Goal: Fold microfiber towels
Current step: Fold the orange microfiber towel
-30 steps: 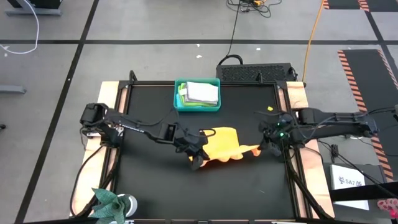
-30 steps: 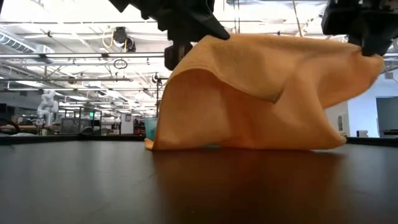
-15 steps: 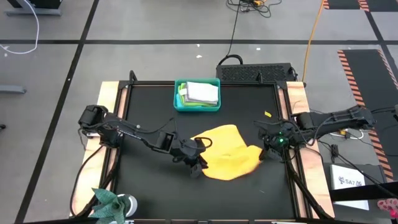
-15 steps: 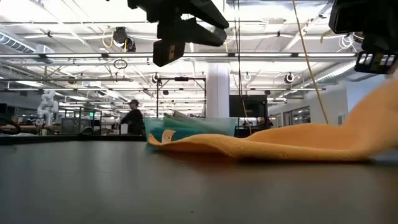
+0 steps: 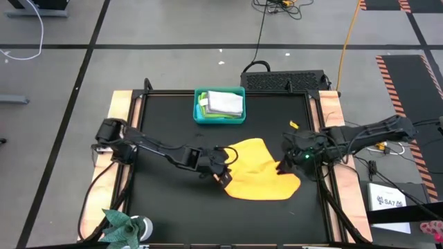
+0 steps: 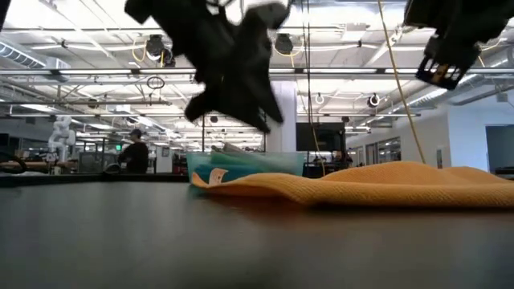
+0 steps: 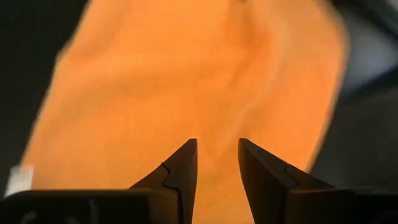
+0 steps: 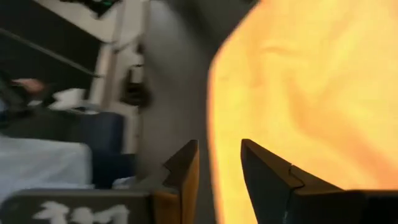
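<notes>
Grey tiled floor point(image 5: 159, 69) with dark seams around the black table point(image 5: 166, 200). Orange cable point(image 5: 348, 34) runs far right; hazard-striped mat point(image 5: 408, 90) right. Behind: open hall, ceiling trusses with strip lights point(image 6: 80, 48), white pillar point(image 6: 282, 120), a person point(image 6: 135, 152) far left.

the orange-yellow towel point(image 5: 261, 169) lies spread flat on the table, between the left gripper point(image 5: 223, 175) at its one edge and the right gripper point(image 5: 282, 164) at its other, held by neither. the other towels point(image 5: 220, 104) sit stacked well beyond both grippers.
</notes>
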